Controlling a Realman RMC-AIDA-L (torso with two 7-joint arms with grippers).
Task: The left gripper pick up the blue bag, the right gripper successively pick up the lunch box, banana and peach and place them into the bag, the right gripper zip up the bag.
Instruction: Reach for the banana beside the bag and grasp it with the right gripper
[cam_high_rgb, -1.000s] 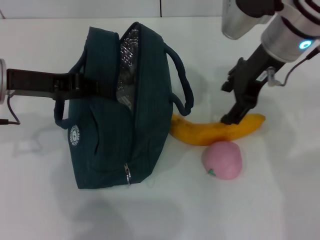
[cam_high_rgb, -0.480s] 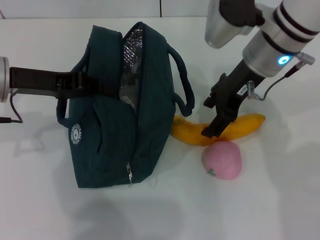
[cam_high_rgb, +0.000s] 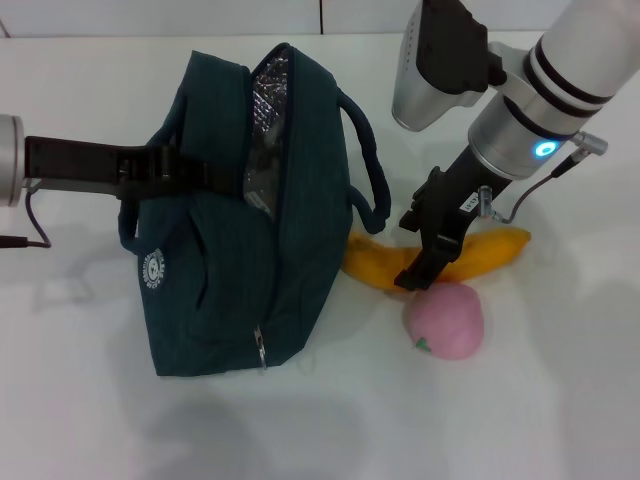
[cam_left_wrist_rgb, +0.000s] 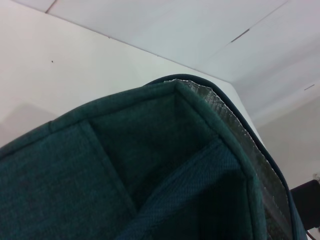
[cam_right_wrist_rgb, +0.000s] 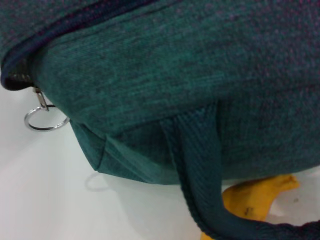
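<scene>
Head view showed the left gripper (cam_high_rgb: 165, 172) clamped on the bag (cam_high_rgb: 235, 290), round white logo unreadable; right gripper (cam_high_rgb: 425, 262), jaws open, over the banana (cam_high_rgb: 480, 255).

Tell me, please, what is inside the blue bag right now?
Through the blue bag's open zip only silver foil lining shows; deeper contents, including any lunch box, are hidden by its walls.

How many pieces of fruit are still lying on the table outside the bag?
2. The banana lies beside the bag, under the right claw. The peach sits just in front of the banana. Anything inside the bag is hidden.
</scene>
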